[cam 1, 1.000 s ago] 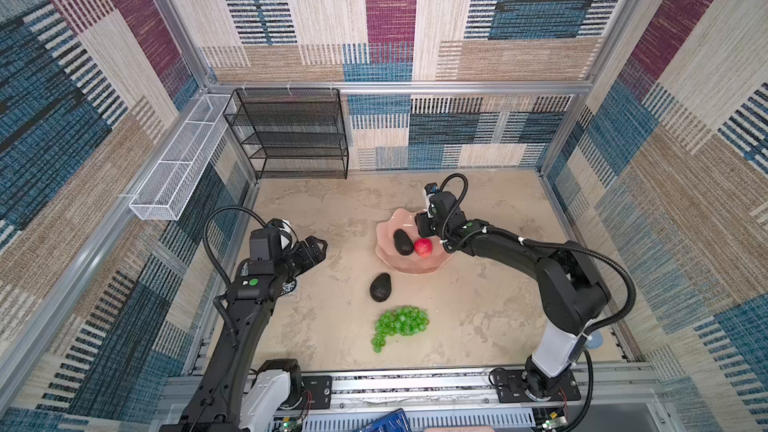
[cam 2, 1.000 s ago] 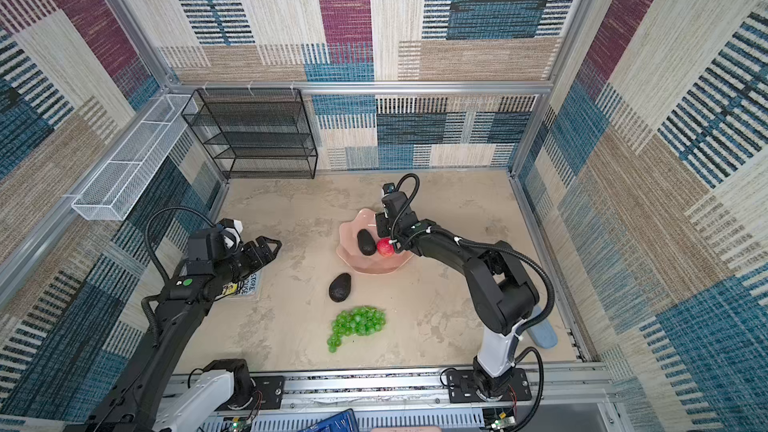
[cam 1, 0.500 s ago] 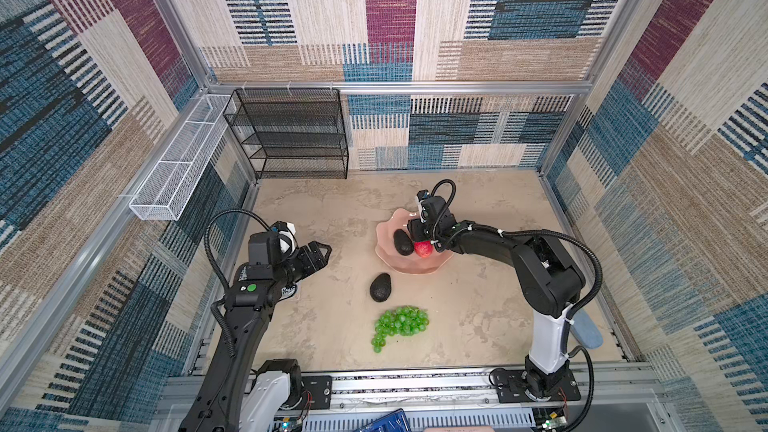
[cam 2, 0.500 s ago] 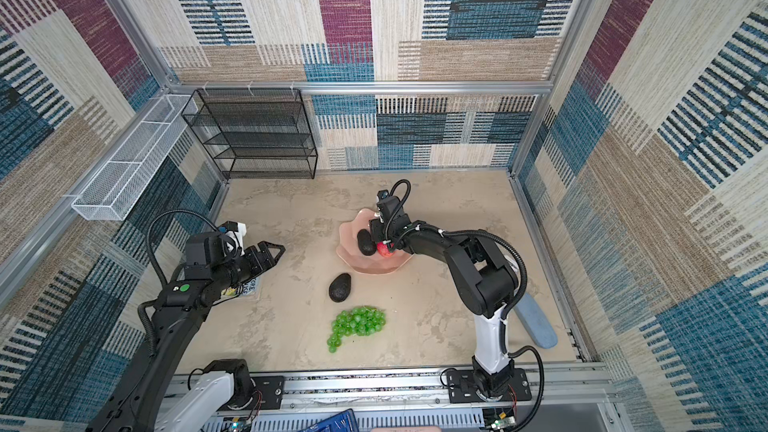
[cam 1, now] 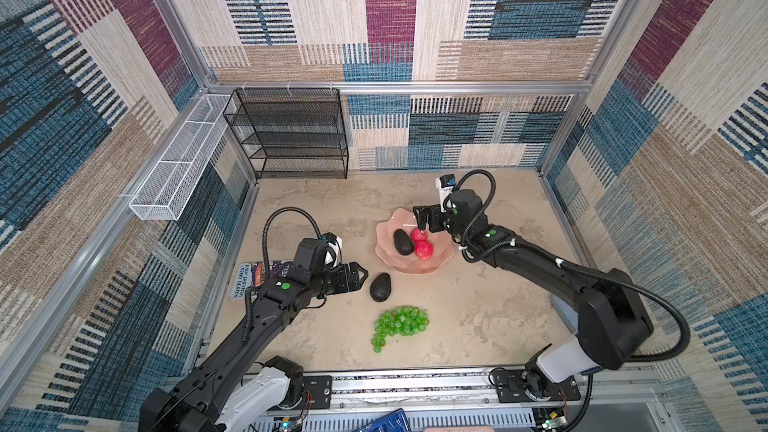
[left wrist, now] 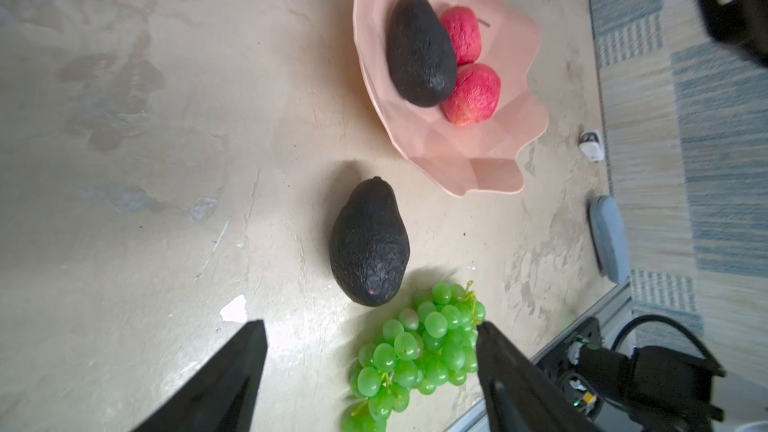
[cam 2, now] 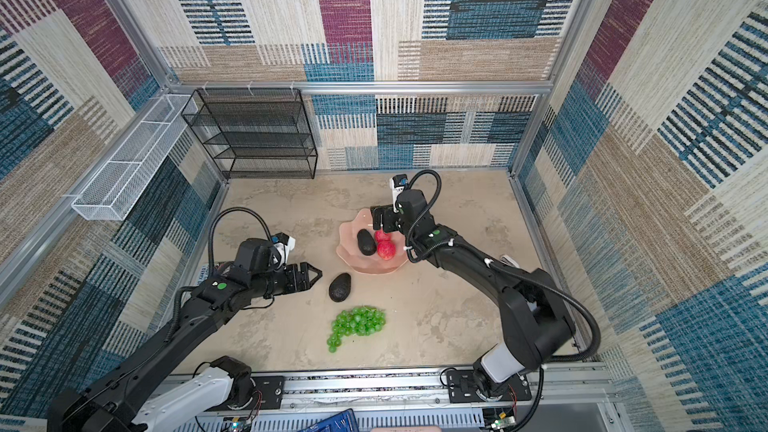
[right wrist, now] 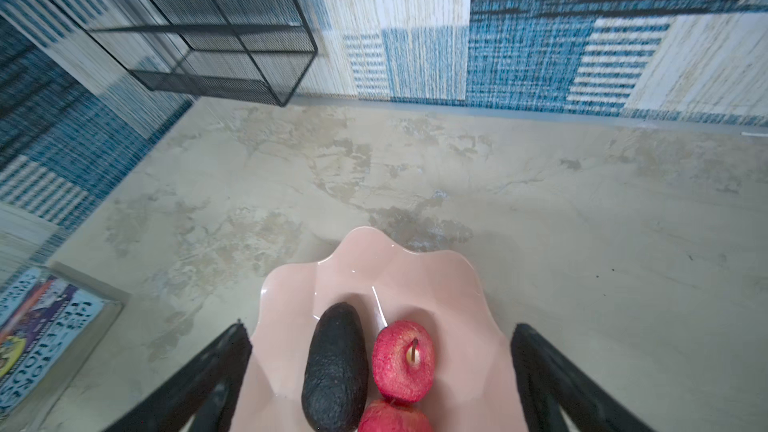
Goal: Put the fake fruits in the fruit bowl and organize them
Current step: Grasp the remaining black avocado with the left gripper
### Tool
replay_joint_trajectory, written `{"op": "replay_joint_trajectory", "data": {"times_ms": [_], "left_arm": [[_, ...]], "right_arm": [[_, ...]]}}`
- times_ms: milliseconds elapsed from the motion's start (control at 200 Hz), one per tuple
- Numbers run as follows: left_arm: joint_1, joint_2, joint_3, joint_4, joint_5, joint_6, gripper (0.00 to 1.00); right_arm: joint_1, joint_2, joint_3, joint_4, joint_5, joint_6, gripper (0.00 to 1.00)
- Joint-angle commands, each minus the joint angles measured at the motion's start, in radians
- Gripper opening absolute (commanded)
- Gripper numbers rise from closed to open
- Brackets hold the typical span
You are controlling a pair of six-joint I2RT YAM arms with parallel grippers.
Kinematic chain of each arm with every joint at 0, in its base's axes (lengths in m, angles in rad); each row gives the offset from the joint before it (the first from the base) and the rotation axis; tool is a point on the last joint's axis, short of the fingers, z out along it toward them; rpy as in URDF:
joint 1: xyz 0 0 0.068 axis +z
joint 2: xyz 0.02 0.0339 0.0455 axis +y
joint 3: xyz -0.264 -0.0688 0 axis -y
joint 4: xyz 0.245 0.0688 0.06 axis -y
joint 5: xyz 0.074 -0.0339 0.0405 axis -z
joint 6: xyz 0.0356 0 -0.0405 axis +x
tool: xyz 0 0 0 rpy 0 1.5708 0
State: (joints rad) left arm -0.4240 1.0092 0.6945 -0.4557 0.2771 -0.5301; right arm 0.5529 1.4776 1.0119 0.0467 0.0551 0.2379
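Three of five fruits (cam 1: 402, 241) we count in the fruit bowl (cam 1: 412, 266); loose avocado (cam 1: 380, 287) and grapes (cam 1: 401, 323) lie outside, left gripper (cam 1: 362, 280) and right gripper (cam 1: 424, 222) spread, empty.

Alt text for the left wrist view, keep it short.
A dark avocado lies on the beige table just ahead of the open left gripper, green grapes beside it. Beyond, a pink scalloped bowl holds another avocado and two red apples.

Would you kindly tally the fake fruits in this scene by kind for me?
Avocados: 2
Apples: 2
Grape bunch: 1
Total: 5
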Motion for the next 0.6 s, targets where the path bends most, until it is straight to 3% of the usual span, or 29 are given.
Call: {"op": "replay_joint_trajectory", "data": {"times_ms": [0,245,596], "left_arm": [[-0.062,0.054,-0.005,0.067,-0.094,0.04,0.83],[-0.202,0.168,0.029,0.126,-0.185,0.116,0.84],[-0.236,0.344,0.065,0.204,-0.204,0.183,0.84]], "right_arm": [[0.001,-0.095,-0.091,0.13,-0.082,0.046,1.0],[0.001,-0.308,-0.277,0.151,-0.1,0.107,1.0],[0.001,-0.398,-0.291,0.123,-0.069,0.084,1.0]]}}
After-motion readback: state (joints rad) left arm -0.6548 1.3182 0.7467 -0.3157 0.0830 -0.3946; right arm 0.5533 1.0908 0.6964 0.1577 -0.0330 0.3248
